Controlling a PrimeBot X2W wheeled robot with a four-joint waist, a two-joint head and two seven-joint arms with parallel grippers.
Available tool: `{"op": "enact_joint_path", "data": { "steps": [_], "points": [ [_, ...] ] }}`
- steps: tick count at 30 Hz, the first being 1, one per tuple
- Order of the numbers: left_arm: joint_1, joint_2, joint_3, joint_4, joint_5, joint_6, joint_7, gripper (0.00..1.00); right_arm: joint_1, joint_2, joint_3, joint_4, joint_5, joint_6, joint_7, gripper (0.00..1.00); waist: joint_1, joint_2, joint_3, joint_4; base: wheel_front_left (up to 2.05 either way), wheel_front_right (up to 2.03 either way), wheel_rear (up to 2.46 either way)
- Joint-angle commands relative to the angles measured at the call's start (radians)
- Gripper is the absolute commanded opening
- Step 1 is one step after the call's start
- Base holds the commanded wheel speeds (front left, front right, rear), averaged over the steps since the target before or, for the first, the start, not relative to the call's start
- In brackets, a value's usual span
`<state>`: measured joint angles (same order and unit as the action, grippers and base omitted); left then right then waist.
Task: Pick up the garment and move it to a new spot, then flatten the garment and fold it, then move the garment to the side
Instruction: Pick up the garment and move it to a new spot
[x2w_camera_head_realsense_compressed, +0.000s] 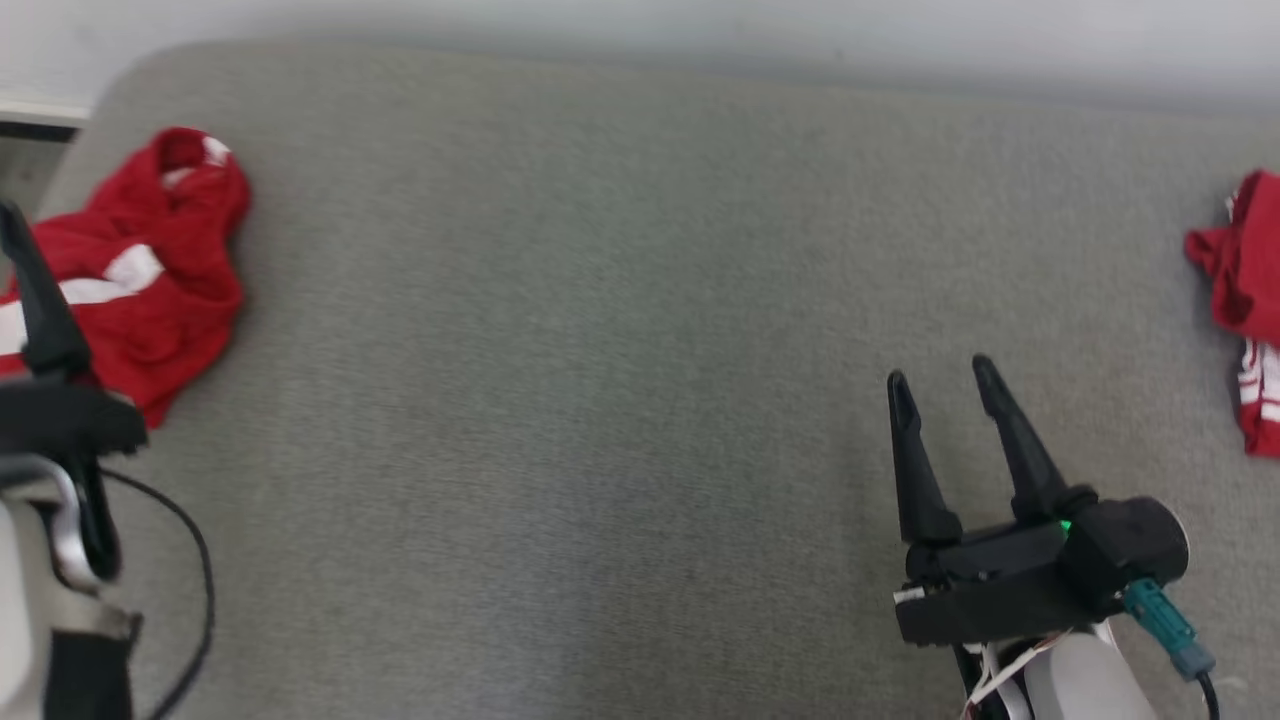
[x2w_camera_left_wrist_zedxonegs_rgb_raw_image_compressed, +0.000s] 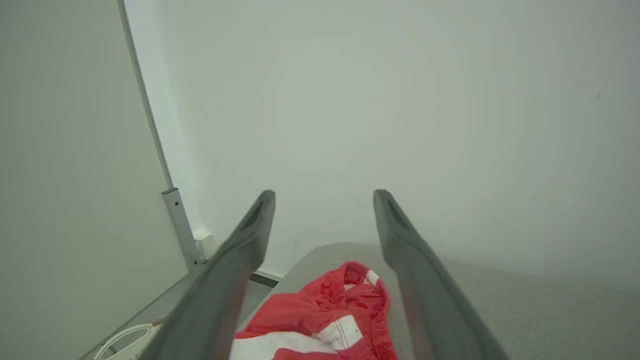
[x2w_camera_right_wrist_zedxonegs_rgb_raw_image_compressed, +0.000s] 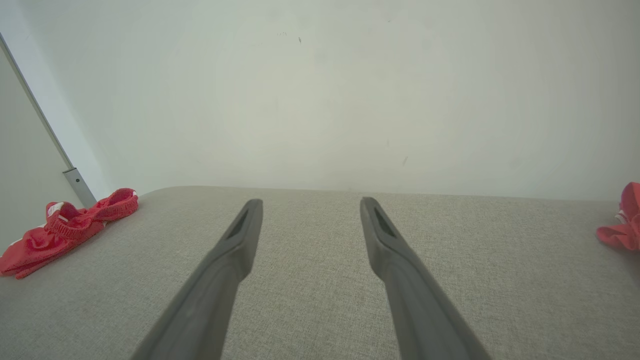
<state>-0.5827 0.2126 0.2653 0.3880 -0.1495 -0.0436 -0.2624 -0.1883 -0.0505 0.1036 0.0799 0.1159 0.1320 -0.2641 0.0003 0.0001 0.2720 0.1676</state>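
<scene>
A crumpled red garment (x2w_camera_head_realsense_compressed: 150, 270) with white stripes lies at the far left of the grey fabric surface (x2w_camera_head_realsense_compressed: 600, 400). My left gripper (x2w_camera_left_wrist_zedxonegs_rgb_raw_image_compressed: 324, 200) hangs open just above its near part, nothing between the jaws; the garment (x2w_camera_left_wrist_zedxonegs_rgb_raw_image_compressed: 325, 315) shows low between them. One of its fingers (x2w_camera_head_realsense_compressed: 40, 300) crosses the cloth at the left edge of the head view. My right gripper (x2w_camera_head_realsense_compressed: 942, 378) stands open over bare fabric at the lower right, empty. From the right wrist, that gripper (x2w_camera_right_wrist_zedxonegs_rgb_raw_image_compressed: 311, 205) points at the back wall, and the garment (x2w_camera_right_wrist_zedxonegs_rgb_raw_image_compressed: 65, 230) lies far to the left.
A second red and white piece of clothing (x2w_camera_head_realsense_compressed: 1250, 300) lies at the right edge, also seen from the right wrist (x2w_camera_right_wrist_zedxonegs_rgb_raw_image_compressed: 622, 225). A pale wall runs along the back. Beyond the surface's left end stand a metal post (x2w_camera_left_wrist_zedxonegs_rgb_raw_image_compressed: 175, 220) and a white cable (x2w_camera_left_wrist_zedxonegs_rgb_raw_image_compressed: 125, 335).
</scene>
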Motion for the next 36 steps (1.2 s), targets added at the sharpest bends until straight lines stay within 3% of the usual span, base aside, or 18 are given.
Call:
{"op": "enact_joint_path", "data": {
  "steps": [1,4,11,22,30,31,32,33,36],
  "points": [
    [-0.03,0.015,0.001,0.018,0.006,-0.001,-0.001,1.0,-0.018,-0.001,-0.001,-0.005,0.001,-0.002,0.0,1.0,-0.0003,-0.0001,0.125,-0.108,0.0,0.0,0.0],
    [-0.125,0.07,0.014,0.102,-0.008,-0.009,0.022,1.0,-0.051,-0.001,0.008,-0.023,0.006,-0.002,0.0,1.0,-0.0003,-0.0001,0.173,-0.139,0.0,0.0,0.0],
    [-0.271,0.135,0.002,0.27,-0.005,0.003,0.112,1.0,-0.096,-0.001,0.027,-0.044,0.013,-0.002,0.0,1.0,-0.0003,-0.0001,0.237,-0.186,0.0,0.0,0.0],
    [-0.336,0.176,0.015,0.543,-0.018,0.077,0.257,1.0,-0.098,-0.001,0.034,-0.047,0.007,-0.002,0.0,1.0,-0.0003,-0.0001,0.239,-0.198,0.0,0.0,0.0],
    [-0.339,0.181,0.026,0.693,-0.061,0.079,0.412,1.0,-0.085,-0.009,0.048,-0.044,0.002,-0.002,0.0,1.0,-0.0003,-0.0001,0.216,-0.194,0.0,0.0,0.0],
    [-0.341,0.179,0.016,0.71,-0.057,0.077,0.422,0.89,-0.079,-0.011,0.051,-0.043,0.003,-0.002,0.0,1.0,-0.0003,-0.0001,0.208,-0.192,0.0,0.0,0.0],
    [-0.343,0.18,0.014,0.709,-0.057,0.077,0.414,0.23,-0.077,-0.012,0.053,-0.042,0.003,-0.002,0.0,1.0,-0.0003,-0.0001,0.204,-0.192,0.0,0.0,0.0],
    [-0.343,0.178,0.012,0.708,-0.056,0.079,0.403,0.0,-0.075,-0.011,0.055,-0.04,0.003,-0.002,0.0,1.0,-0.0003,-0.0001,0.199,-0.191,0.0,0.0,0.0],
    [-0.345,0.172,0.004,0.695,-0.056,0.072,0.365,0.0,-0.074,-0.011,0.059,-0.035,0.004,-0.002,0.0,1.0,-0.0003,-0.0001,0.183,-0.187,0.0,0.0,0.0]
  ]
}}
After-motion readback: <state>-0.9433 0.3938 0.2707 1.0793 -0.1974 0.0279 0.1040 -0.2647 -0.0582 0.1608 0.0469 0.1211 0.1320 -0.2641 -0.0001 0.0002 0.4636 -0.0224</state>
